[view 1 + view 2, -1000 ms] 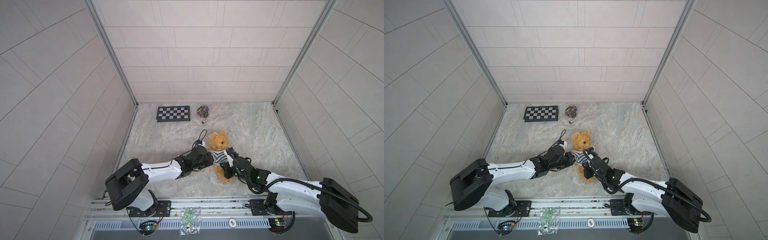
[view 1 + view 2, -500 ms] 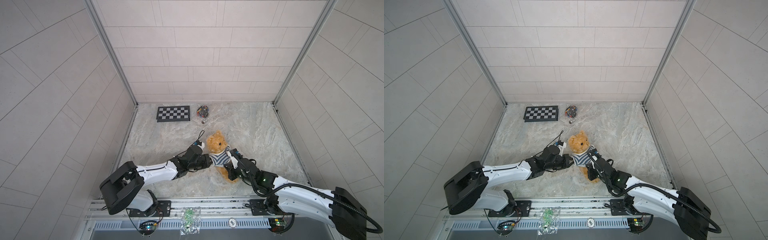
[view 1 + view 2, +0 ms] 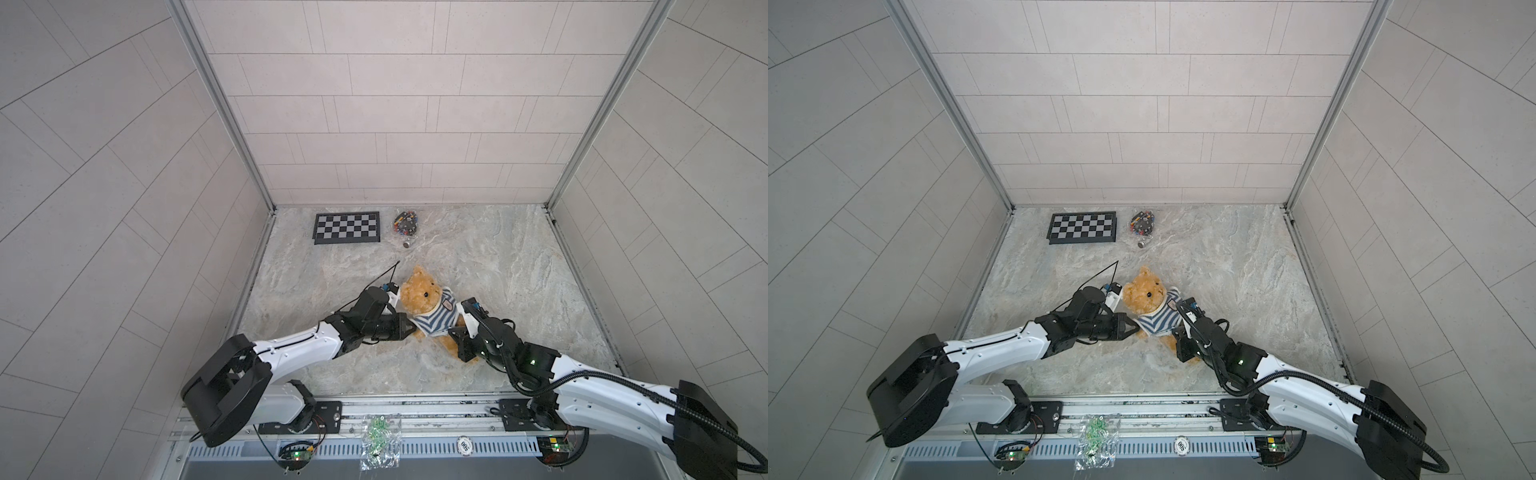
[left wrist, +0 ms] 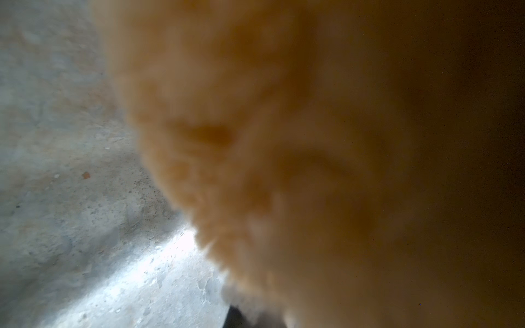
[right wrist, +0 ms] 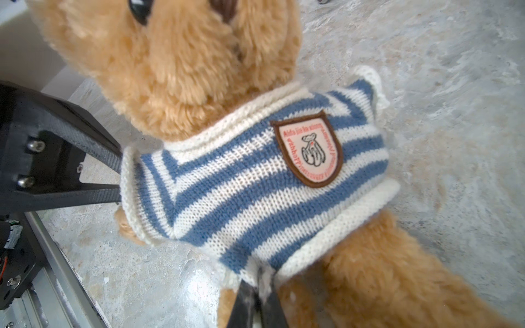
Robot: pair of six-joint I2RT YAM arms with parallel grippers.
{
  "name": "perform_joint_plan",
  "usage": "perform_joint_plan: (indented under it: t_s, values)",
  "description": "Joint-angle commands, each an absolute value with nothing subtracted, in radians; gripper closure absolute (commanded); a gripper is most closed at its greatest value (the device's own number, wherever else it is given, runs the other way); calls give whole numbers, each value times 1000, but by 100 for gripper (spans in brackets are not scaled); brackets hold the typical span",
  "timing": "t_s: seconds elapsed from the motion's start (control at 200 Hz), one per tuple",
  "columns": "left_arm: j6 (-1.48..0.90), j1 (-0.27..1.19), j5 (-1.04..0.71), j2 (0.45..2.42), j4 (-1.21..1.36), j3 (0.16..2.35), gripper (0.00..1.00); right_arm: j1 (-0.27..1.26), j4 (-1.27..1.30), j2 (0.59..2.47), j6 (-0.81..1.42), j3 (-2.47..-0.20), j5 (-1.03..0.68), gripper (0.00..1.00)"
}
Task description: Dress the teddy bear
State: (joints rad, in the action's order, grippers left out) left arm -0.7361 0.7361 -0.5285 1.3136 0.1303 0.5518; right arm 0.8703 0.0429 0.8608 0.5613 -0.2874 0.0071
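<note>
Left wrist view was almost filled by blurred golden fur of the teddy bear [image 4: 284, 142], and nothing else of it could be made out there. Right wrist view cut off the bear's ears and feet. The tips of the left gripper [image 3: 412, 327] were hidden behind a sleeve of the shirt [image 3: 434, 322].

The bear was fluffy and golden-brown, with a dark eye and a brown nose. It wore the blue-and-white striped knitted shirt over its torso, with a shield patch [image 5: 308, 153] on the chest. 1 paw showed at the sleeve nearest the left gripper.

It lay face up on the marble table [image 3: 498, 270], head toward the rear wall, between the 2 grippers. The right gripper [image 5: 257, 286] had its 2 fingers closed on the shirt's white hem, just above the legs. The left gripper was closed and touched the sleeve. Whether it pinched cloth could not be told.
</note>
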Motion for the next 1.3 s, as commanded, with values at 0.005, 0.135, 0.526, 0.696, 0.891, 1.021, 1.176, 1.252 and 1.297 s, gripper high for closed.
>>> perform_joint_plan:
  t_s: [0.005,0.135,0.526,0.696,0.891,1.021,1.176,1.252,1.297]
  values:
    - [-536,690,-589,1342,-57,593,100,856,-78,851,574,-275,104,100]
    - [-446,690,-655,1363,-115,636,100,856,-63,859,575,-277,99,100]
    - [-657,711,-503,1311,87,606,81,861,1,885,578,-303,71,100]
    - [-819,768,-349,1192,162,543,58,876,24,899,588,-319,74,100]
    - [-868,885,-208,1143,87,558,54,881,82,949,592,-322,59,100]
    - [-872,949,-167,1190,50,616,53,888,102,973,605,-331,57,100]
    - [-875,1014,-117,1232,0,664,56,896,107,983,612,-337,64,100]
    - [-884,1030,-109,1247,-6,671,56,897,113,985,611,-336,66,100]
    - [-890,1032,-102,1256,-10,672,56,899,117,989,612,-336,65,100]
